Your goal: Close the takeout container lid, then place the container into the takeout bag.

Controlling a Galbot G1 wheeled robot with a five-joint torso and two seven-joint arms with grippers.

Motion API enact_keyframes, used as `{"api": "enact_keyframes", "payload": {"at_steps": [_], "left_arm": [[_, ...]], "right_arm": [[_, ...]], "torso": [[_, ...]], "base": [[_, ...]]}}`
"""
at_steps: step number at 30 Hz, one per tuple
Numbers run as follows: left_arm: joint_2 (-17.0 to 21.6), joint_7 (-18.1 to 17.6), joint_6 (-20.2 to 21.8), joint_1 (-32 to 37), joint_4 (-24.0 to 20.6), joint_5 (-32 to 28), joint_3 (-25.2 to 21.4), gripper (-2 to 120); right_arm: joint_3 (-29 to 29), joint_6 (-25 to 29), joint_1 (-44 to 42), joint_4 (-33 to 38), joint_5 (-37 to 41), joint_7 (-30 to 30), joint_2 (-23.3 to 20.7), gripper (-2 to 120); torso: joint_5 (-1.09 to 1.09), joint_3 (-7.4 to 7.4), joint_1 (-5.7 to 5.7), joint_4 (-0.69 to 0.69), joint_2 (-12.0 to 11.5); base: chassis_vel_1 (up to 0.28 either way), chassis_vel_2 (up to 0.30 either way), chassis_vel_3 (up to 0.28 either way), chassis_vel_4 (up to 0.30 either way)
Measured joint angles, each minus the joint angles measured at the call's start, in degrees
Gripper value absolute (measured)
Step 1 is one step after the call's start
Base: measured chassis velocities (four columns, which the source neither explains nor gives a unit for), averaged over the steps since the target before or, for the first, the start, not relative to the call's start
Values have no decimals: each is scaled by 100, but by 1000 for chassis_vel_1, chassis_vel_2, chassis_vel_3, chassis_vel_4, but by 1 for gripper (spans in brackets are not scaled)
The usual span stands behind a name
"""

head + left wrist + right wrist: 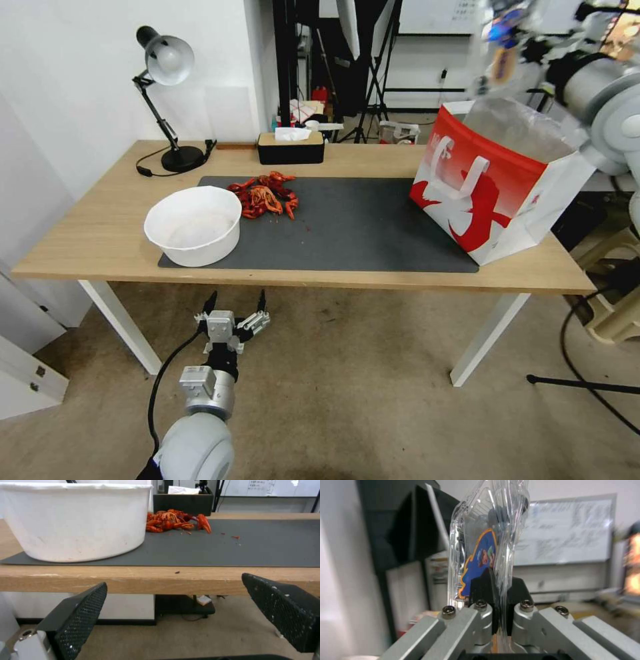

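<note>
Pinching the clear crinkly takeout container (486, 555), right gripper (496, 597) hovers above the boxy takeout bag (497, 193).

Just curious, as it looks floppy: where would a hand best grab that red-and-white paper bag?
Probably by the white handle, a flat loop folded down against the red side of the takeout bag facing the robot. Come from that side and slip under the loop; the thin paper walls would likely buckle.
</note>
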Motion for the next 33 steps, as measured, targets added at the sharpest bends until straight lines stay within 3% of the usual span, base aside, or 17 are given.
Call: {"api": "enact_keyframes", "payload": {"at_steps": [4, 14, 22, 33], "left_arm": [[-71, -16, -21, 28, 2, 94, 0, 100], [-18, -3, -4, -28, -39, 67, 35, 100], [-27, -5, 4, 56, -68, 75, 16, 100], [-8, -19, -2, 78, -135, 84, -46, 100]], "right_arm": [[40, 304, -355, -165, -758, -294, -47, 0], [275, 397, -1005, -118, -977, -304, -153, 0], [320, 311, -1166, -51, -711, -247, -179, 26], [296, 285, -1283, 113, -596, -214, -144, 71]], "torso": [[1, 0, 0, 1, 0], [0, 0, 0, 0, 0], [-1, 0, 0, 0, 1], [0, 0, 1, 0, 1]], "base": [[0, 0, 0, 0], [0, 0, 0, 0], [0, 0, 0, 0], [0, 0, 0, 0]]}}
